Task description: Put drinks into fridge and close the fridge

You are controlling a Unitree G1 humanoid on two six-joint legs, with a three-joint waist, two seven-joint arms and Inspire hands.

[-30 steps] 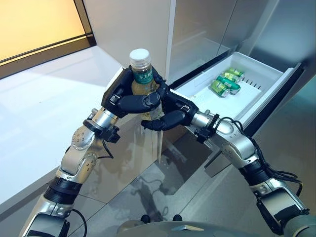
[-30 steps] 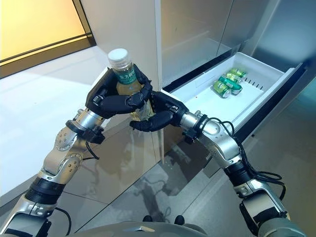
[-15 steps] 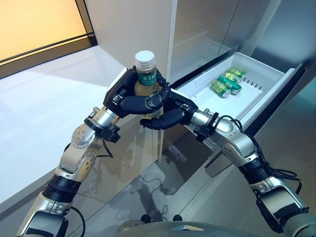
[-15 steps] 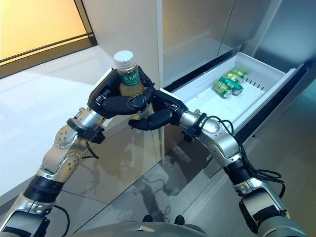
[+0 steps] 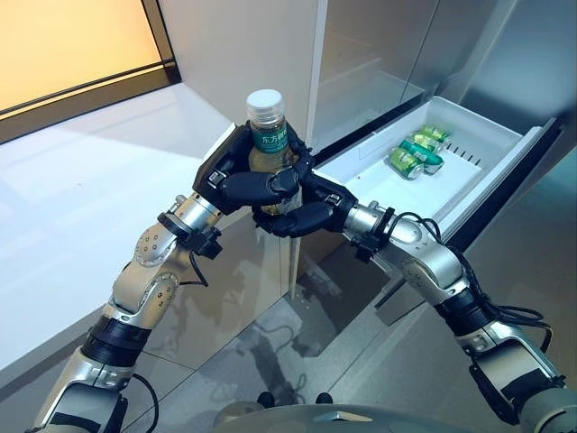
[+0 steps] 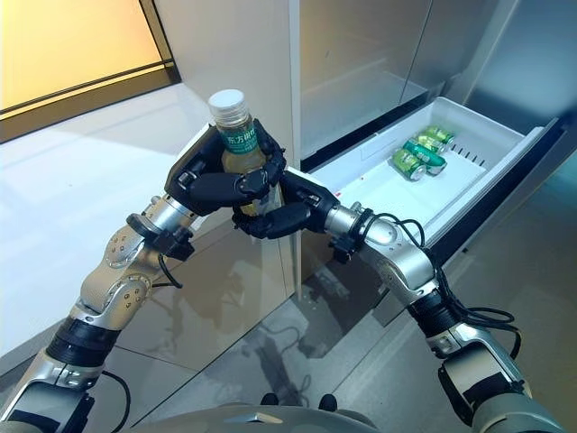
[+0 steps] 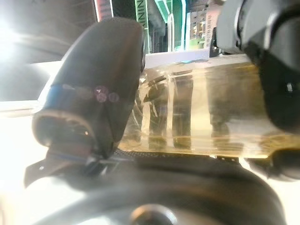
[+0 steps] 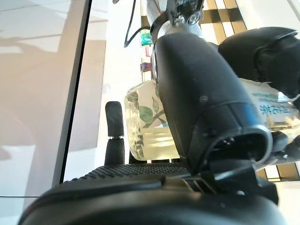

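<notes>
Left hand [image 5: 236,174] is wrapped round a bottle [image 5: 268,135], fingers curled behind it, thumb across its front. Bottle stands upright: white cap on top, green label below it, pale yellow drink inside. Right hand [image 5: 302,209] meets it from the opposite side, lower down, fingers curled under and round the bottle's base, thumb [image 8: 206,98] against its wall. So both hands clamp the 1 bottle between them, held up in the air.

Beyond the right hand, further along that arm's side, an open white fridge drawer [image 5: 478,167] juts out. Approx. 3 green cans [image 5: 413,150] lie on their sides near its far end. Behind the hands, grey fridge front [image 5: 361,45] rises.
</notes>
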